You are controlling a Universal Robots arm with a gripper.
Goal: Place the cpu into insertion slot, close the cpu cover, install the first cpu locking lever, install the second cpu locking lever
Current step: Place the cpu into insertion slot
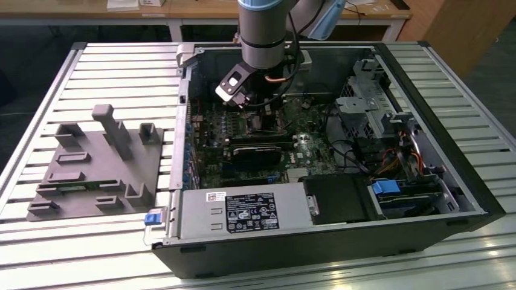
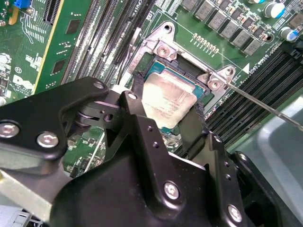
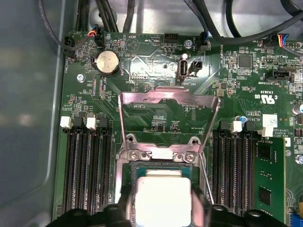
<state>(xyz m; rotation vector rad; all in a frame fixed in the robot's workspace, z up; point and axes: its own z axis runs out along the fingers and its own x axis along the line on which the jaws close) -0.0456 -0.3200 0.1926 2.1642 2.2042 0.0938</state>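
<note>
Pinching the cpu [image 2: 164, 97] in the insertion slot [image 2: 187, 71], the gripper [image 2: 168, 100]; cpu cover [image 3: 168, 94] standing open

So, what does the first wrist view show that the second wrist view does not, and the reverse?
First wrist view: a coin battery, black cables, and the whole frame of the cover, standing open. Second wrist view: a row of grey square parts and round capacitors past the slot. Both wrist views: the cpu at the slot, uncovered, with the gripper close over it and memory slots alongside.
</note>
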